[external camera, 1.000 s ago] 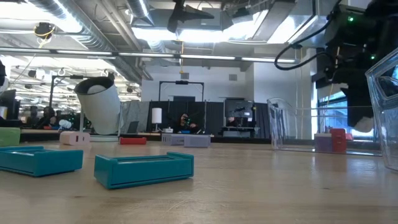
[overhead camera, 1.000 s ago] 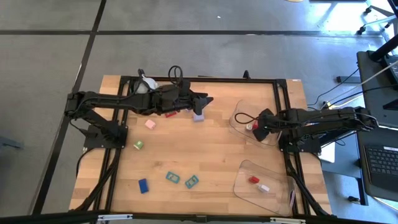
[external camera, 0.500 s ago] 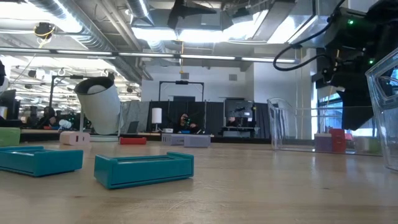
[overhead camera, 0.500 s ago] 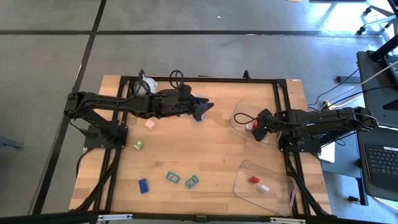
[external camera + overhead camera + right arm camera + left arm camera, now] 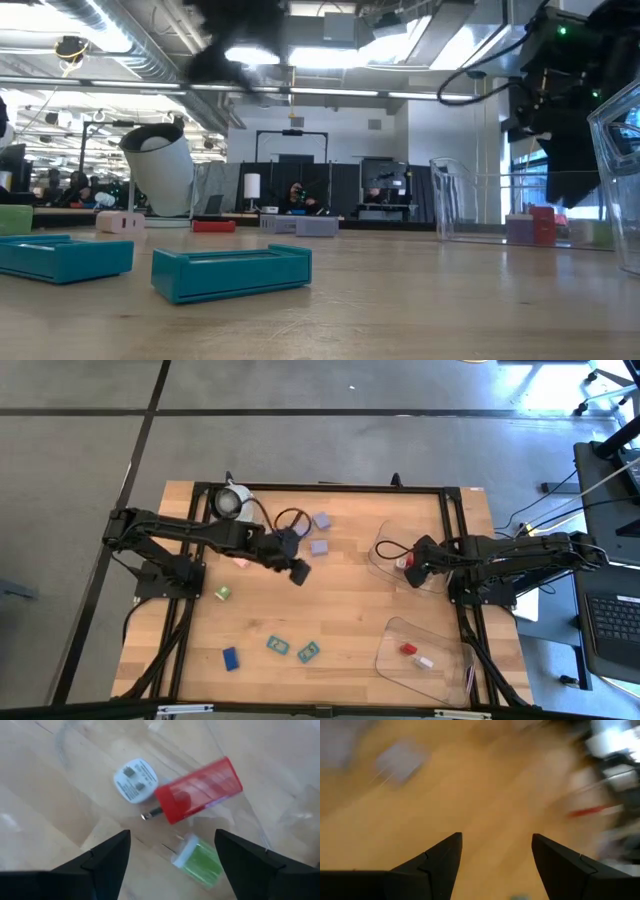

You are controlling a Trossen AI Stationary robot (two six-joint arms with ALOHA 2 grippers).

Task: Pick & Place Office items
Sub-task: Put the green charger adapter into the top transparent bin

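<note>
Your right claw [image 5: 167, 857] hangs open over the red piece [image 5: 199, 788] in the far tray [image 5: 385, 532]; your empty, open left claw [image 5: 297, 572] could sweep loose lavender blocks [image 5: 319, 546].

red block [image 5: 199, 790], white piece [image 5: 135, 781], green piece [image 5: 200, 861] | in tray | rest in other tray or scattered on table

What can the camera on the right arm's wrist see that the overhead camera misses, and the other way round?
Only the right wrist view shows three separate pieces in the clear tray: a red block, a white round piece and a green piece.

Only the high view shows the whole table, the left gripper, the teal pieces and the second tray.

Both show the right gripper, fingers apart and empty, over that tray.
</note>
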